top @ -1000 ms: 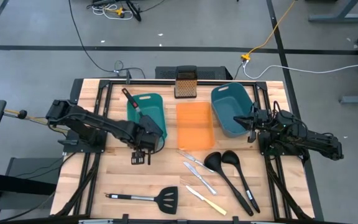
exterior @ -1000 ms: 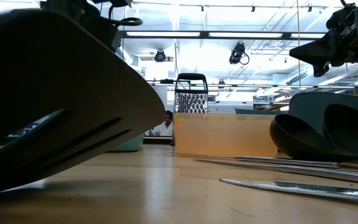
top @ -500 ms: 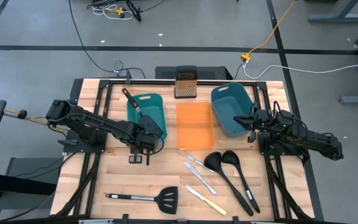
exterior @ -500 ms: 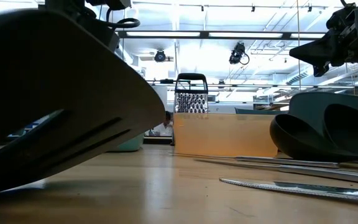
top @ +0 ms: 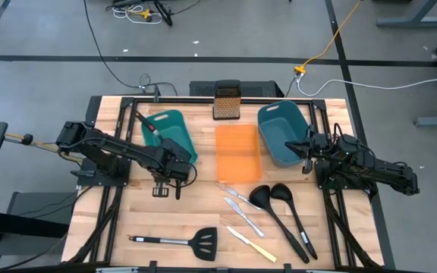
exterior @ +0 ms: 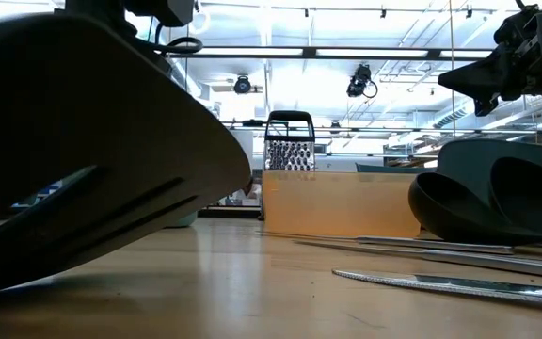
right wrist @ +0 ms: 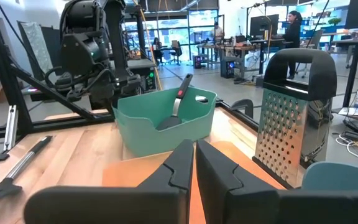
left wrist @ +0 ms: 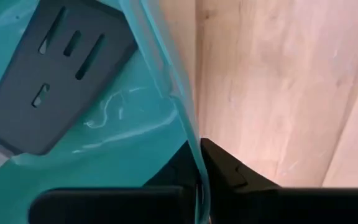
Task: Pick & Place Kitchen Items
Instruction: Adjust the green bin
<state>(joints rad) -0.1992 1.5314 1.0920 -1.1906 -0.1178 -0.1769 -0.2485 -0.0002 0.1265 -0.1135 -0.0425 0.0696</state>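
Left end effector [top: 165, 184] clamped on the left teal bin [top: 169, 136] rim, one spatula [left wrist: 48, 81] inside. Right end effector [right wrist: 193, 163] closed, empty, at 3 o'clock. Second spatula [top: 174, 241] at 6 o'clock: light, stiff; grab mid-handle.

The wooden desk [top: 139, 220] carries two teal bins [top: 167, 133] [top: 283, 133], an orange tray [top: 237, 152] between them and a box grater [top: 225, 102] at the far edge. Near the front edge lie a slotted spatula [top: 177, 241], two ladles [top: 279, 214] [top: 296, 216], two silver table knives [top: 237, 196] [top: 244, 218] and a yellow-handled knife [top: 252, 245].
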